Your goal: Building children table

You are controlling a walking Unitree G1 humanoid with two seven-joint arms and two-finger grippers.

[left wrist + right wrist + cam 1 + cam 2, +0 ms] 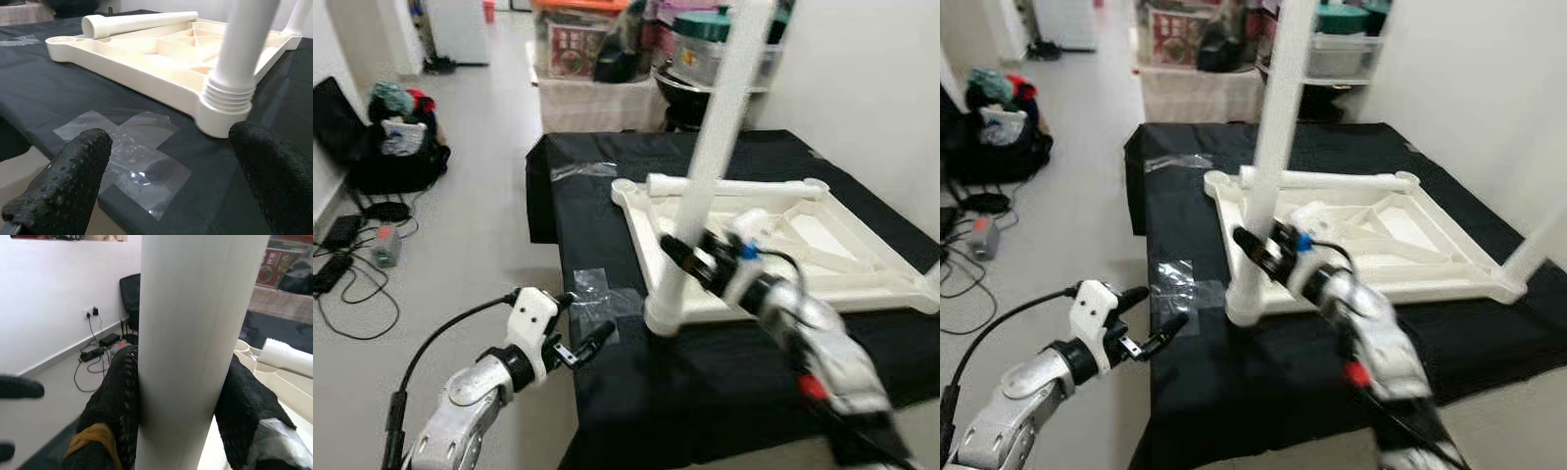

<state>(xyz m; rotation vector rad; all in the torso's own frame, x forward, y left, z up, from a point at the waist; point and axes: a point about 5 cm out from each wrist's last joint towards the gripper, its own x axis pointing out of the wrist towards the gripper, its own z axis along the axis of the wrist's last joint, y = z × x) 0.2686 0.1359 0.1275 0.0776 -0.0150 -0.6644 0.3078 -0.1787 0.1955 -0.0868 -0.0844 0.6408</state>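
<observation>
Clamping upright leg point(710, 171) low down, right gripper point(680, 257) stood nearest; leg axis vertical in near-left corner socket of upturned tabletop point(862, 279). Left gripper point(579, 348) open, beside.

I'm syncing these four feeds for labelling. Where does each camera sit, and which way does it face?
Left eye, right eye: head stereo pair, looking down at the black-clothed table; both arms show.
Left wrist: along the open left gripper toward the tabletop frame.
Right wrist: right gripper shut on the upright leg.
All share that leg.
</observation>
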